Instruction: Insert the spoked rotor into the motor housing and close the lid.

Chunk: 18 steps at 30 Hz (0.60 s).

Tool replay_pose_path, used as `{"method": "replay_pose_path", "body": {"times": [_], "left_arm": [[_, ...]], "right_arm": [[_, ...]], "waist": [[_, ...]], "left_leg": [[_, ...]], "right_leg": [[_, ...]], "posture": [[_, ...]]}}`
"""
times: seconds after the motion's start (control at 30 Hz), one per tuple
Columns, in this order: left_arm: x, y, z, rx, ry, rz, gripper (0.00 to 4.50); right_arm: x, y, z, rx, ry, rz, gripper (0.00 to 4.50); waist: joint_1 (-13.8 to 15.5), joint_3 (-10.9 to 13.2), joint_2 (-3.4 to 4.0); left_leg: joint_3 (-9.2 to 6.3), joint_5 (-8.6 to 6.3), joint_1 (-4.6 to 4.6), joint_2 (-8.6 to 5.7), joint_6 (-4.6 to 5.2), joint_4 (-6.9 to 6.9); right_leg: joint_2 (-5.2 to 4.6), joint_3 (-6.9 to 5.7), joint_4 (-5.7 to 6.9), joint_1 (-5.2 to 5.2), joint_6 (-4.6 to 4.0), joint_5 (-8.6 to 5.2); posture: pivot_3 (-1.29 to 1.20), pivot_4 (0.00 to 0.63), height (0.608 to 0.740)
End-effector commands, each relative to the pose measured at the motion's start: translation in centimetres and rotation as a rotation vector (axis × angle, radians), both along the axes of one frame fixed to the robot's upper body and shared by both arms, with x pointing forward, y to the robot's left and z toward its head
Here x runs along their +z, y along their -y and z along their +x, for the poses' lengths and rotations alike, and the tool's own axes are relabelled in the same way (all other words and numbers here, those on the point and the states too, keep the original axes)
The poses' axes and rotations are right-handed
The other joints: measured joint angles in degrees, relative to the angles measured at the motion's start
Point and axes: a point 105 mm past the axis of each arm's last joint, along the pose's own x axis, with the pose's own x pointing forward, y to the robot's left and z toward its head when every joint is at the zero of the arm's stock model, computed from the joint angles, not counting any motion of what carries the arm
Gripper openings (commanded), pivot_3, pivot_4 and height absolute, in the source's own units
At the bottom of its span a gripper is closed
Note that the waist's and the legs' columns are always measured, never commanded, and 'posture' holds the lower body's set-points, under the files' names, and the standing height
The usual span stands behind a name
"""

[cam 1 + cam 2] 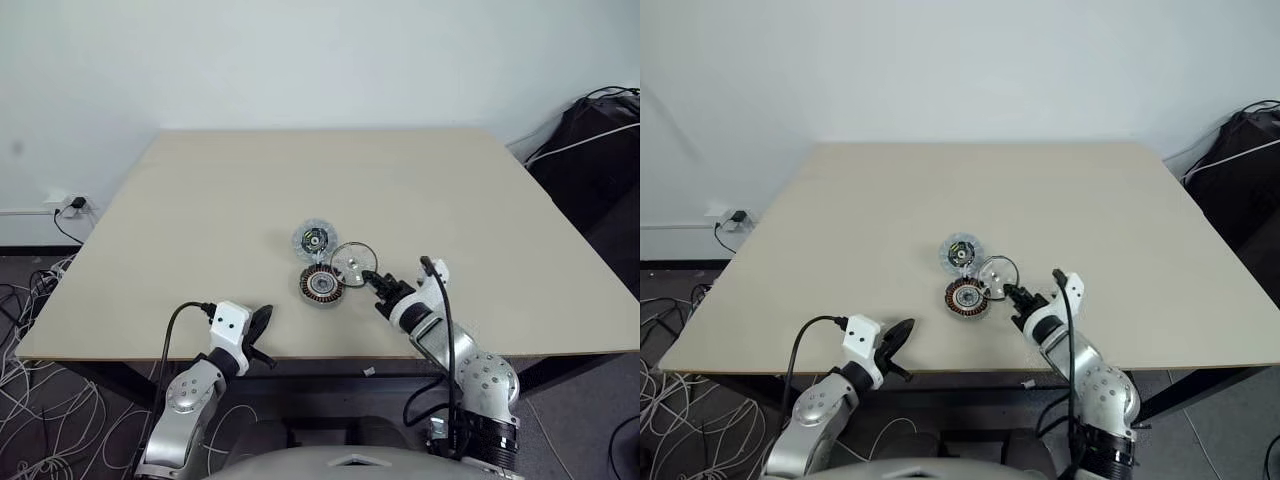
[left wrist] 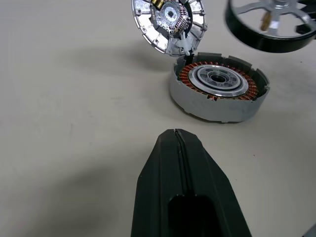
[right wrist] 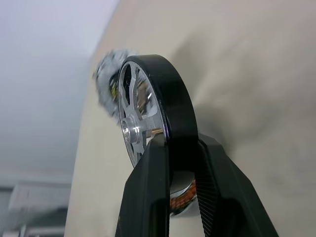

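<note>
My right gripper [image 1: 372, 280] is shut on the dark rim of the spoked rotor [image 1: 353, 262], which it holds roughly level, lifted off the table; the right wrist view shows its fingers [image 3: 148, 187] clamping the rim [image 3: 173, 94]. The lid [image 1: 314, 240], a pale silvery disc with a dark centre, lies just left of and behind the rotor. In front of it stands the motor housing, a grey disc with copper-brown windings [image 1: 321, 284], joined to it by a small white piece [image 2: 183, 45]. My left gripper [image 1: 263, 322] hovers shut at the front table edge, pointing at the parts.
The beige table [image 1: 200, 200] stretches far behind and to both sides of the parts. A black bag with cables [image 1: 600, 120] sits off the right back corner. A wall socket [image 1: 75, 203] and loose cables [image 1: 30, 330] are on the left floor.
</note>
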Motion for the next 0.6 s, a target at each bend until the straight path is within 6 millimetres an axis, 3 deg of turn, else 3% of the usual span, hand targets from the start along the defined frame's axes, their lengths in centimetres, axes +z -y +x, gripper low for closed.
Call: {"method": "replay_pose_path", "body": {"times": [0.03, 0.23, 0.6], "left_arm": [[1.6, 0.1, 0.3, 0.003, 0.060, -0.005, 0.00], [1.6, -0.2, 0.1, 0.019, 0.059, -0.001, 0.00], [1.7, -0.3, 0.2, 0.027, 0.063, 0.000, 0.00]], "right_arm": [[1.8, -4.3, 0.7, 0.105, 0.055, 0.071, 0.38], [0.8, -5.6, 0.8, 0.146, 0.022, 0.077, 0.38], [0.1, -5.5, 1.4, 0.137, 0.008, 0.069, 0.38]], "waist": [[0.0, 0.0, -0.01], [0.1, 0.0, -0.03], [0.0, 0.0, -0.03]], "left_leg": [[0.00, 0.00, 0.00, 0.00, 0.00, 0.00], [0.01, -0.01, 0.00, -0.02, 0.02, 0.00], [0.03, -0.01, 0.00, -0.02, 0.02, 0.00]], "right_leg": [[0.00, 0.00, 0.00, 0.00, 0.00, 0.00], [-0.01, 0.00, -0.01, 0.01, 0.00, 0.00], [0.00, 0.01, -0.01, 0.01, 0.01, 0.01]], "posture": [[0.00, 0.000, 0.740], [0.00, 0.000, 0.740], [0.00, 0.000, 0.740]]}}
